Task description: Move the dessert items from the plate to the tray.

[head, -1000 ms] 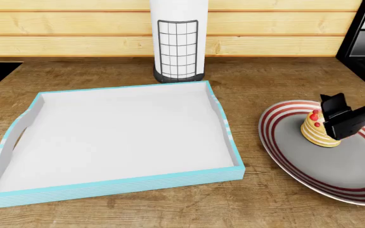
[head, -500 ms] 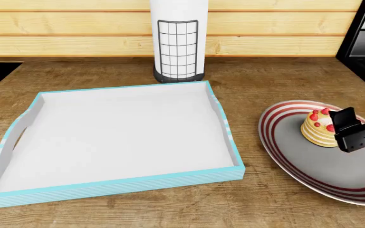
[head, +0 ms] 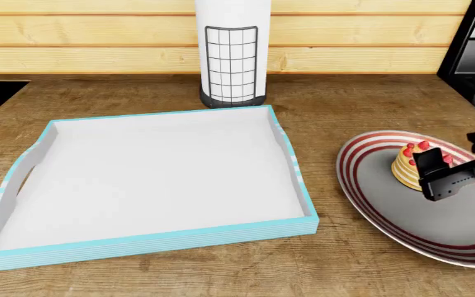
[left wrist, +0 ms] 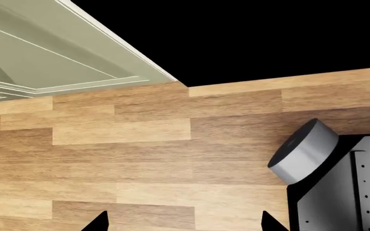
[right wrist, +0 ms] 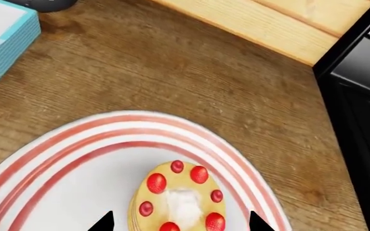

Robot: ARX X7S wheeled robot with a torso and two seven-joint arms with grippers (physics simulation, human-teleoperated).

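Pancake stack [right wrist: 177, 198]: on the striped plate [head: 370, 210], between the two open fingertips in the right wrist view, unlifted.
Right gripper [head: 440, 176]: jaws spread wide, holding nothing; since a second ago pulled off the stack's side, then back over it from above.
Meaning: re-aligned for a fresh grasp, probably; contact hard to judge.
Tray [head: 151, 244]: well apart from the jaws, bare.
Left gripper [left wrist: 181, 224]: only tips visible, apart, over wood floor.
Cupcake: not in view.

The head view looks down over the tray [head: 163, 179] and plate [head: 386, 213]. The right wrist view hangs close above that plate [right wrist: 56, 159], catching a tray corner [right wrist: 5, 38]. The left wrist view faces wood flooring elsewhere
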